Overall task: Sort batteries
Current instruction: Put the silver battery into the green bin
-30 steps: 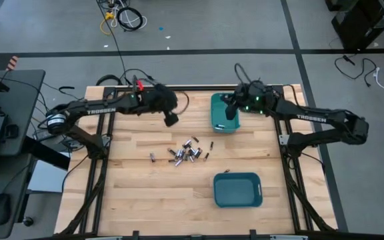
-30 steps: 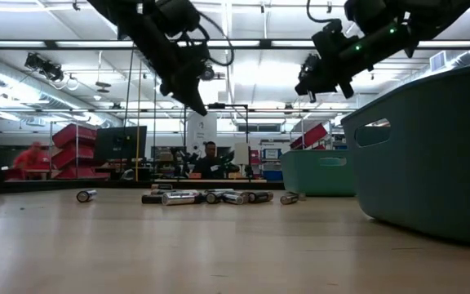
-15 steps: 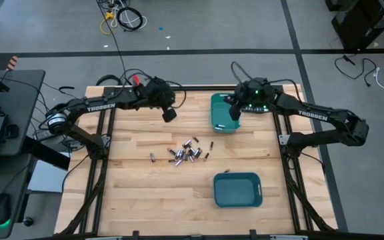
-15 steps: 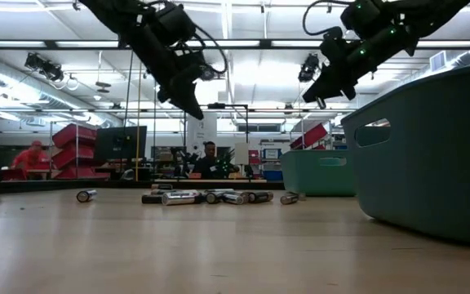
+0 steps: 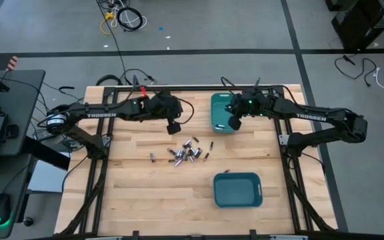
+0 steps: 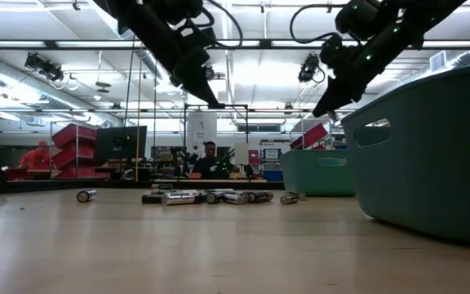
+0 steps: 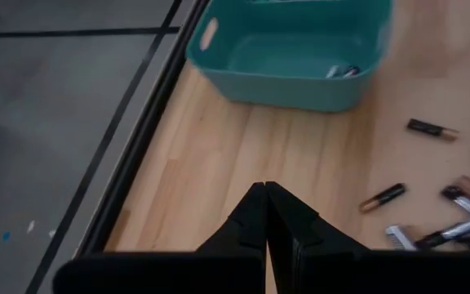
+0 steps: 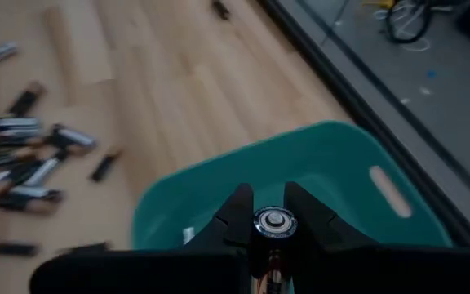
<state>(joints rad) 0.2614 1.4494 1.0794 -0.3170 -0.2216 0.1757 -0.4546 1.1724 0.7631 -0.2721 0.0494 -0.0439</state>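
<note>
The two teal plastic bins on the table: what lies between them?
High view: between the far teal bin and near teal bin is bare wood, except one small battery.

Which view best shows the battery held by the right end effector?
The right wrist view: the battery sits end-on between the right end effector fingers, above the teal bin. The other views don't show it.

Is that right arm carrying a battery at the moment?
Yes, the right wrist view shows a battery pinched end-on in the right end effector, above the teal bin.
</note>
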